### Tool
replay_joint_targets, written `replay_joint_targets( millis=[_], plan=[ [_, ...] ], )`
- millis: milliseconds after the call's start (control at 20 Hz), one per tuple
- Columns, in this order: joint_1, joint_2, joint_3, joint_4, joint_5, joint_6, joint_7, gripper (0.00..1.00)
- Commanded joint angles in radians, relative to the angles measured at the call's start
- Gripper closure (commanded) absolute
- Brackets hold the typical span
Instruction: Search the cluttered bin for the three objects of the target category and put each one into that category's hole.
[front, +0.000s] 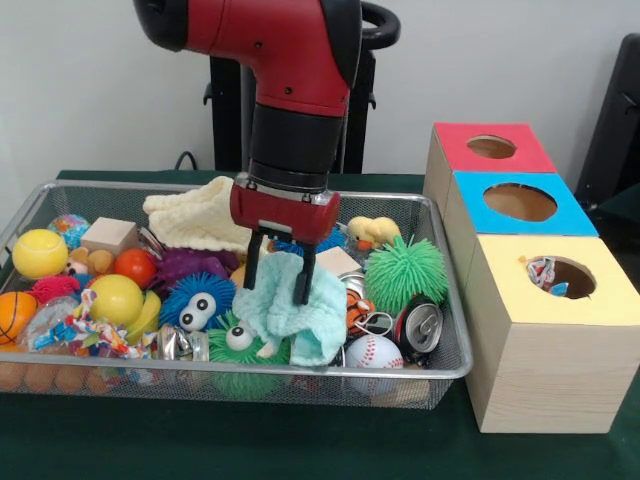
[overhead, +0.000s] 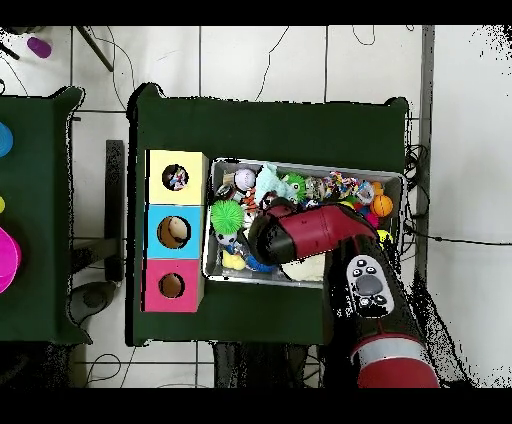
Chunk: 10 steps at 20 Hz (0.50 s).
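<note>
The wire-mesh bin (front: 250, 372) is full of toys. One knotted braided cloth toy (front: 85, 335) lies at the bin's front left, beside a yellow ball; it also shows in the overhead view (overhead: 340, 184). Another knotted toy (front: 545, 272) sits in the yellow box's hole and shows from above too (overhead: 177, 180). A third is hidden. My gripper (front: 278, 272) hangs over the bin's middle, its fingers closed on a mint washcloth (front: 290, 315) that drapes down from them. In the overhead view the arm (overhead: 300, 232) covers the gripper.
Three wooden boxes stand in a row beside the bin: red top (front: 490, 148), blue top (front: 520, 203), yellow top (front: 610, 300). In the bin are a pale yellow washcloth (front: 195, 215), spiky rubber balls (front: 405, 270), a baseball (front: 372, 350), a can (front: 418, 325) and a wooden block (front: 108, 235).
</note>
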Motion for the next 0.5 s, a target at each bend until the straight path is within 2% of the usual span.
replay_joint_targets(
  millis=[50, 300, 500],
  plan=[
    [-0.067, -0.066, 0.192, 0.043, 0.031, 0.225, -0.299, 0.0],
    [-0.091, -0.074, 0.227, 0.038, 0.002, 0.256, -0.307, 0.0],
    [-0.091, -0.071, 0.228, 0.03, -0.034, 0.263, -0.294, 0.0]
  ],
)
